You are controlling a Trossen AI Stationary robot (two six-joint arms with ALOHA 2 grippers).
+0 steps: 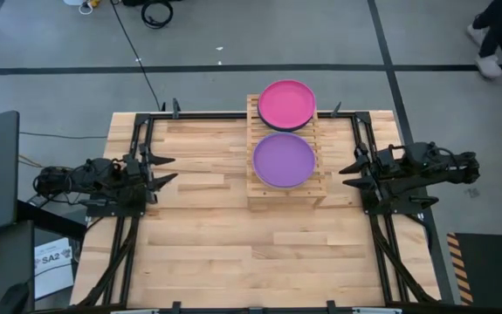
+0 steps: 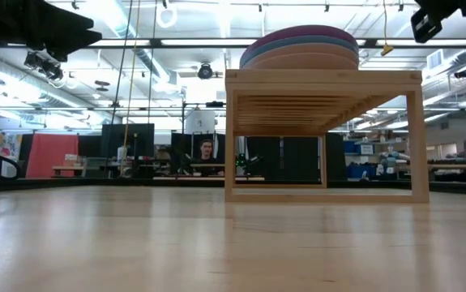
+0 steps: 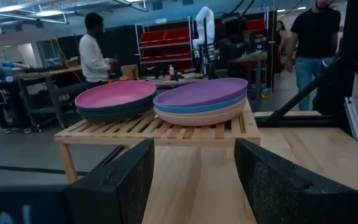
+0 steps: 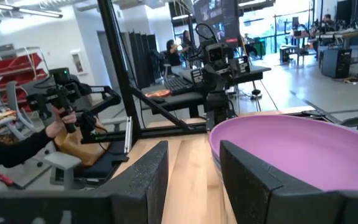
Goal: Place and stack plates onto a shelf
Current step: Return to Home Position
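The wooden slatted shelf (image 1: 286,157) stands at the table's far middle. Two stacks of plates rest on it: a near stack topped by a purple plate (image 1: 284,160) over blue and salmon ones (image 3: 200,107), and a far stack topped by a magenta plate (image 1: 286,104) over dark ones (image 3: 113,106). My left gripper (image 1: 165,170) hovers open near the table's left edge, pointing at the shelf. My right gripper (image 1: 353,171) hovers open near the right edge, also pointing at the shelf. The purple plate (image 4: 297,152) fills the lower right of the right wrist view.
A black metal frame (image 1: 146,122) runs along the table's left, right and far edges. Bare plank tabletop (image 1: 259,253) lies between the shelf and the near edge. People and workbenches show in the room beyond.
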